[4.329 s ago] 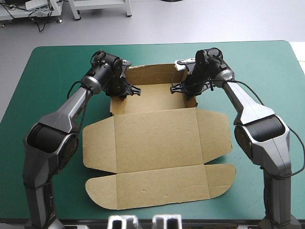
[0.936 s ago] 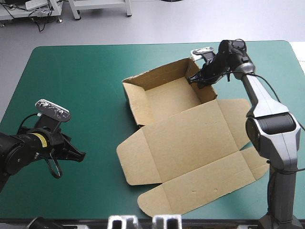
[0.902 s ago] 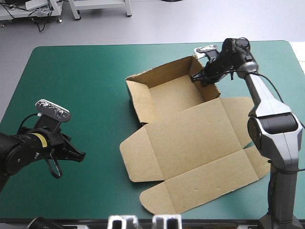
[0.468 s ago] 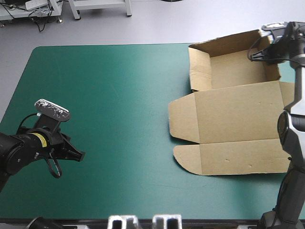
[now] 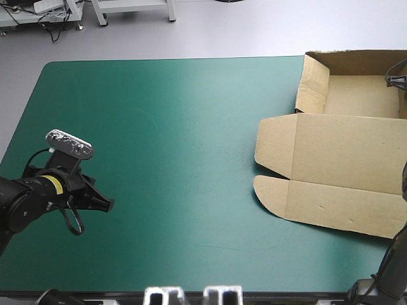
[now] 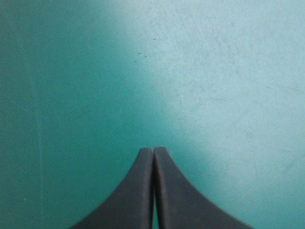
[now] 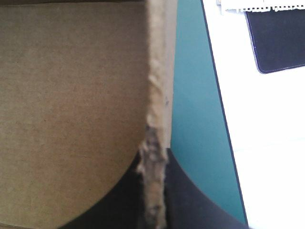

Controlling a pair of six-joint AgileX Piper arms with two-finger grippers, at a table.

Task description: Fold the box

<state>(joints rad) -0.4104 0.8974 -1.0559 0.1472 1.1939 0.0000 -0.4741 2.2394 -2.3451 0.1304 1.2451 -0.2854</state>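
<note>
Left gripper [image 6: 153, 151] hangs raised by the table's [image 5: 159, 127] near-left side, fingers pressed together on nothing, bare teal-green cover under it. Box [image 5: 337, 152] is well apart at the right edge: lid flat, tray at the far-right corner, walls up. Right gripper [image 7: 154, 160] pinches the tray's right wall. Past that edge is a white surface [image 7: 267, 143] with a dark mat [image 7: 279, 40].

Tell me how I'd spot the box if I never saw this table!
Start with the big teal-green table and look to its far right corner. The box lies there: brown board, an open tray with its lid spread flat. It's the only brown thing, and the right pincer pinches its wall.
</note>
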